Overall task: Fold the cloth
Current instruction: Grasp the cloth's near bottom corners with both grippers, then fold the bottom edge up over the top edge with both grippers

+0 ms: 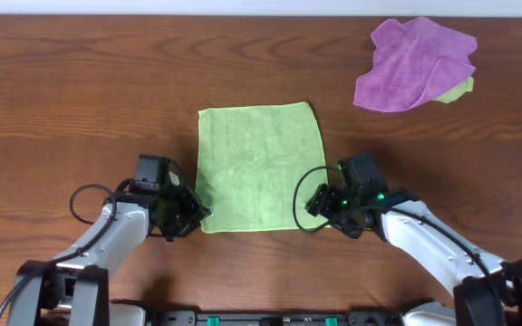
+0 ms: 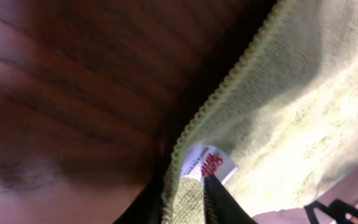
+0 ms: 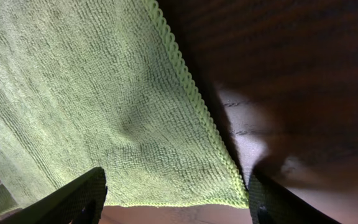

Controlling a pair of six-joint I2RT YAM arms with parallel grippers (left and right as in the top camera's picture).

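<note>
A light green cloth (image 1: 259, 167) lies flat and spread out in the middle of the table. My left gripper (image 1: 198, 213) is at its near left corner and is closing on that corner; the left wrist view shows the cloth's hem and white label (image 2: 209, 163) between the fingers (image 2: 191, 202). My right gripper (image 1: 315, 204) is at the near right corner. It is open, with its two fingers straddling the cloth's near right corner (image 3: 229, 190), which still lies flat.
A crumpled purple cloth (image 1: 412, 62) with a bit of yellow-green cloth under it (image 1: 459, 89) lies at the far right of the wooden table (image 1: 80, 100).
</note>
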